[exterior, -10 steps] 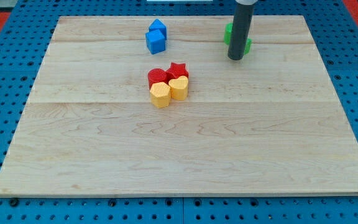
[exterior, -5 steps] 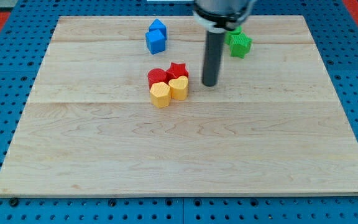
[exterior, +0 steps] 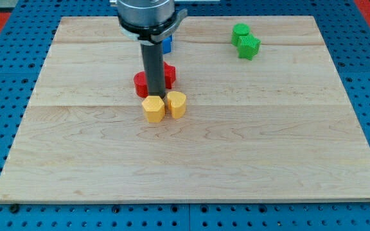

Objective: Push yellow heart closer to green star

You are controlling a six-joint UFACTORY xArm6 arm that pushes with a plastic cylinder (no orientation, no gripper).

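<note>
The yellow heart (exterior: pixel 176 104) lies near the board's middle, close to a yellow hexagon (exterior: pixel 153 109) on its left. The green star (exterior: pixel 248 46) sits at the view's top right, far from the heart. My tip (exterior: pixel 153 97) stands just above the yellow hexagon, at the gap between the two yellow blocks and between the two red blocks. The tip is up and to the left of the yellow heart.
A red round block (exterior: pixel 140 83) lies left of the rod and a red star (exterior: pixel 169 74) right of it. A second green block (exterior: pixel 240 31) touches the green star's top. A blue block (exterior: pixel 167 45) shows partly behind the arm. The wooden board (exterior: pixel 236 160) lies on a blue pegboard.
My tip has swept left and down from beside the green blocks into the red and yellow cluster. The cluster has shifted left and down, and the red blocks have spread apart.
</note>
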